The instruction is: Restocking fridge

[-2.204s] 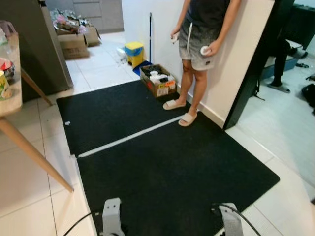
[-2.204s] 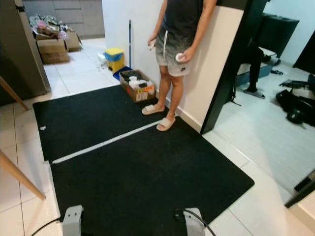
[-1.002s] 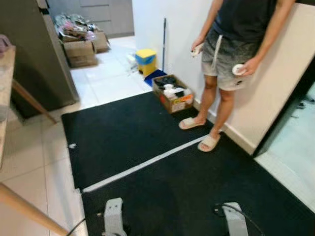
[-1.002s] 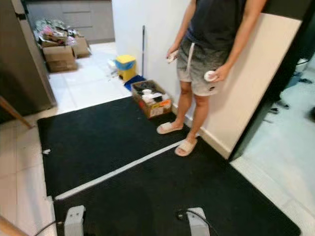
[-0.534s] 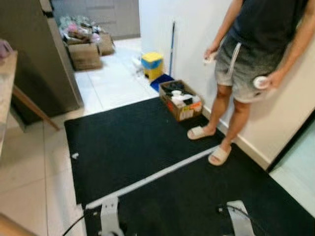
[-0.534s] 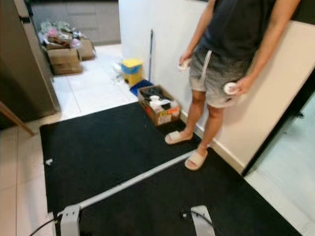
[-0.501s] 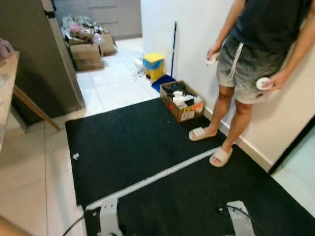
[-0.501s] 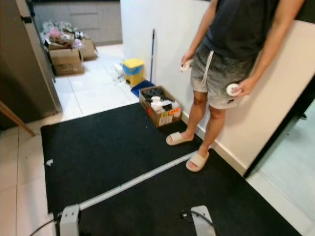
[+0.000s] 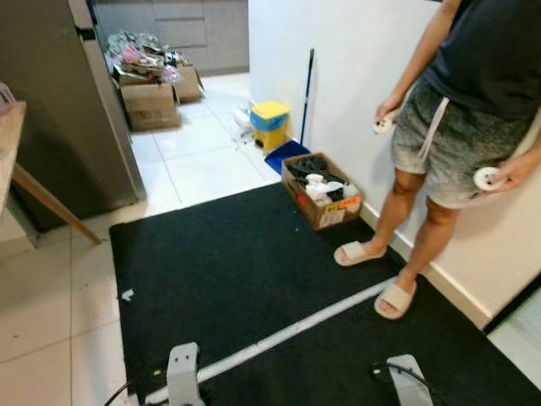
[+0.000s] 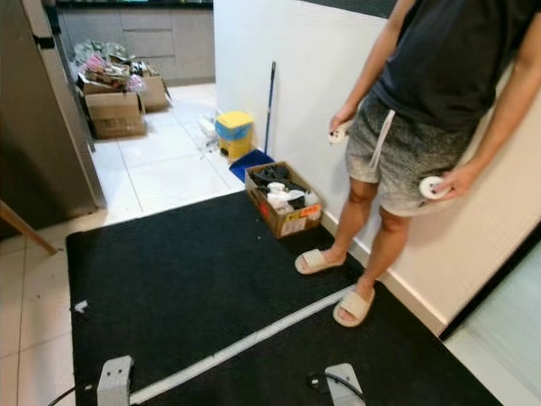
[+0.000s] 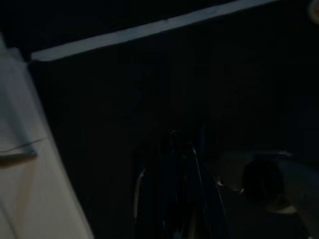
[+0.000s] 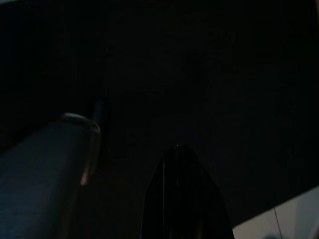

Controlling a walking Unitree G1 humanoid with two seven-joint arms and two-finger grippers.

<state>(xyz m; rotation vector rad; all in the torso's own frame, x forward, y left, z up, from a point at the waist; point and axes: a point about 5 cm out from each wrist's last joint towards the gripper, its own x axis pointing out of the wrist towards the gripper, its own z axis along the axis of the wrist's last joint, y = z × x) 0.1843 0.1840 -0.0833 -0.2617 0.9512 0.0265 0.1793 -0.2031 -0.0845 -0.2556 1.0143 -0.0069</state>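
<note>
Ahead, person (image 9: 461, 127) beside cardboard box (image 9: 322, 192) (open).

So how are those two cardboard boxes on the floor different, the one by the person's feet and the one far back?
The near cardboard box sits open at the black mat's edge, holding dark and white items. The far cardboard box stands on white tiles, looks taller, with crumpled bags heaped behind it. Both are brown and rest on the floor.

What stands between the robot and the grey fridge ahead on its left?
Nothing visible blocks the way: the black mat and white tiles lead to the fridge. A wooden table leg slants just beside that path. The person stands off to the right.
</note>
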